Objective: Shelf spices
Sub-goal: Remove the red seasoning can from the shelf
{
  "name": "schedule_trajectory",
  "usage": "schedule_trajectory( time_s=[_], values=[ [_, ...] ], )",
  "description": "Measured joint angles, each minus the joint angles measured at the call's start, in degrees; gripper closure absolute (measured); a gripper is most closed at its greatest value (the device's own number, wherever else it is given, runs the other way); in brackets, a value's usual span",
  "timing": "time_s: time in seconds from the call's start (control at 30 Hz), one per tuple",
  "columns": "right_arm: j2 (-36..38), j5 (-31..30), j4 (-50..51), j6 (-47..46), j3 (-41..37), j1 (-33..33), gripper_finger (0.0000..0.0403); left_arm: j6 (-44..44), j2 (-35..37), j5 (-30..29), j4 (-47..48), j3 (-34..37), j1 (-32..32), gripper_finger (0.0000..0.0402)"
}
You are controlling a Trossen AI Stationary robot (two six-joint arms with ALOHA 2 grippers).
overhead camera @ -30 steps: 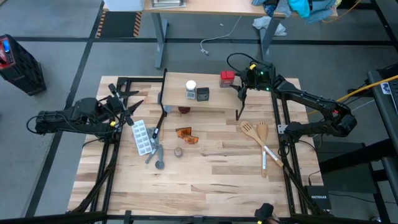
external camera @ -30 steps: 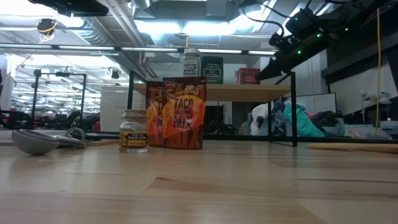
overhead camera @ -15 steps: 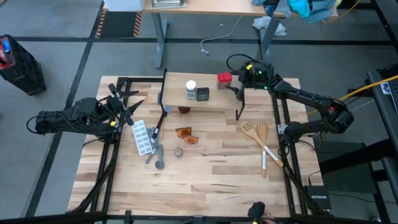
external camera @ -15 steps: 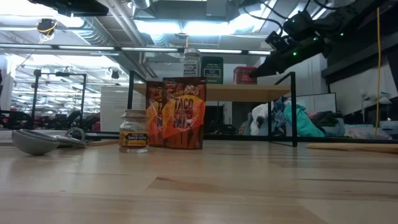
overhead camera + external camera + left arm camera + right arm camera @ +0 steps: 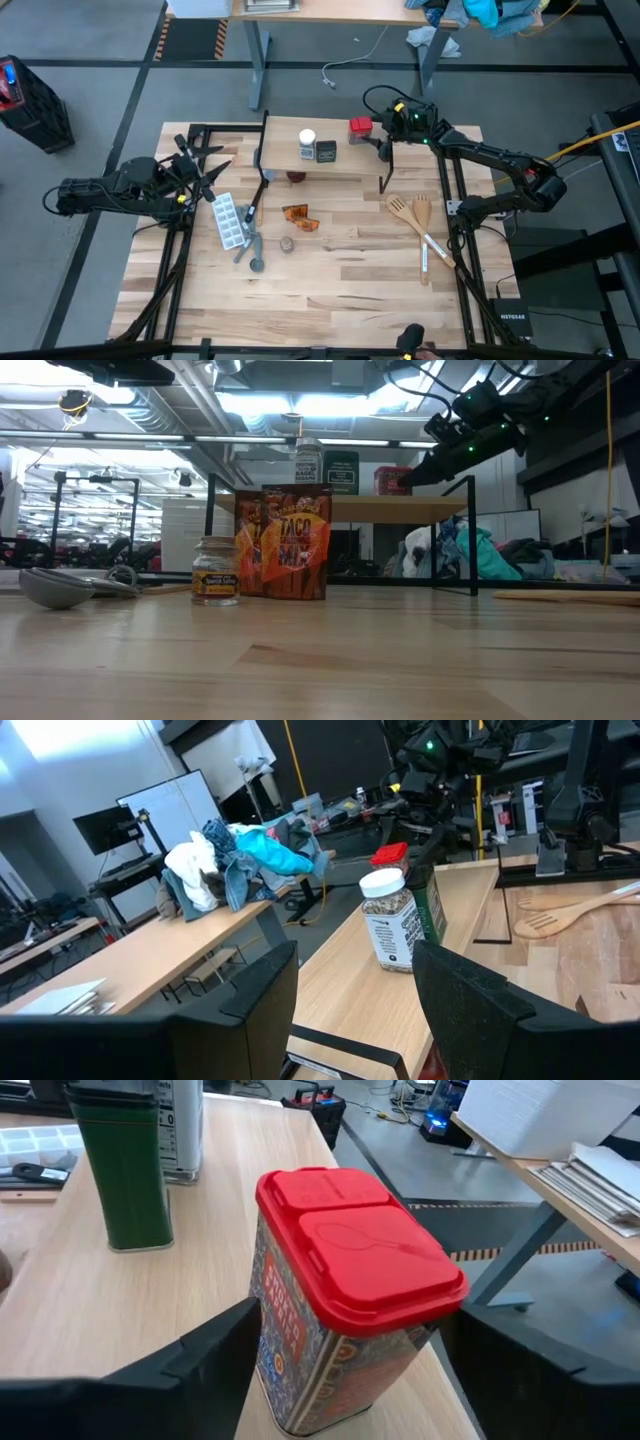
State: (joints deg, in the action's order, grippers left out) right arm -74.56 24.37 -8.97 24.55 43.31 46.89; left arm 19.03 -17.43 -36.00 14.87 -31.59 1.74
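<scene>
— What stands on the shelf?
— Three upright spices: a white-capped jar, a dark green tin touching it, and a red-topped box near the right end.
— And below?
— An orange taco packet stands just beside a small brown-capped jar on the surface.

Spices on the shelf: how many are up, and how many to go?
Done: the white-capped jar and dark green square tin stand on the light-wood shelf. In hand: the red-topped box stands upright on the shelf between the right gripper's fingers. Left: the orange taco packet and small brown-capped jar on the table. The left gripper waits, open.
</scene>
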Motion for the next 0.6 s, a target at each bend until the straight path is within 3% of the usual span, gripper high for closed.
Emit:
schedule_trajectory(
  time_s=[0.43, 0.6],
  values=[
    [0.04, 1.79, 0.19, -0.98, 0.00, 0.00, 0.0188, 0.00, 0.00, -0.01, 0.00, 0.00, -0.02, 0.0210],
    [0.07, 3.75, 1.15, -1.00, 0.07, 0.00, 0.0201, 0.00, 0.00, -0.01, 0.02, 0.00, 0.00, 0.0210]
  ],
)
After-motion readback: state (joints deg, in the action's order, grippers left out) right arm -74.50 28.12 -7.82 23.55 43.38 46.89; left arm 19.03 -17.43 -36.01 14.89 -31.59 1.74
